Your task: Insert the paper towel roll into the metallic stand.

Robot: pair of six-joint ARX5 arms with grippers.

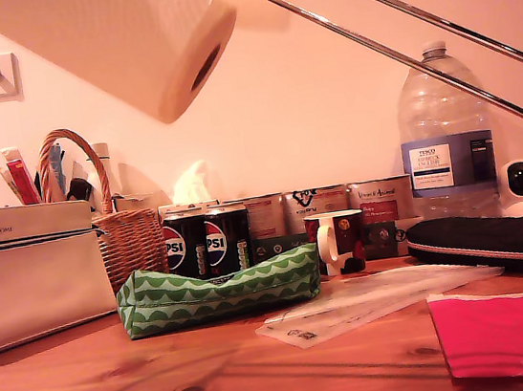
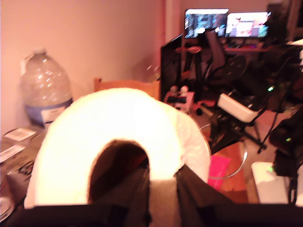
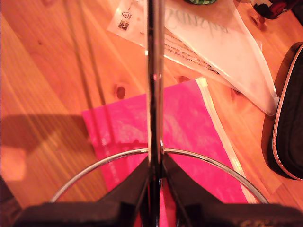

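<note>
The paper towel roll (image 1: 125, 40) hangs tilted in the air at the top of the exterior view's left, its hollow core (image 1: 205, 68) facing down toward the exterior view's right. My first gripper (image 2: 162, 191) is shut on the roll (image 2: 118, 127), one finger inside the core and one outside the wall. The metallic stand (image 1: 384, 30) is lifted and leans over, its two chrome rods running from the exterior view's right up to a tip beside the roll's upper rim, outside the core. My second gripper (image 3: 155, 177) is shut on the stand's upright (image 3: 154, 71) just above its ring base (image 3: 94, 168).
On the wooden table stand a green patterned pouch (image 1: 218, 291), Pepsi cans (image 1: 205, 243), a mug (image 1: 337, 241), a large water bottle (image 1: 445, 138), a wicker basket (image 1: 124, 238), a white box (image 1: 31, 274), a black case (image 1: 498, 237), clear plastic bags (image 1: 372, 299) and a pink folder (image 1: 511, 331).
</note>
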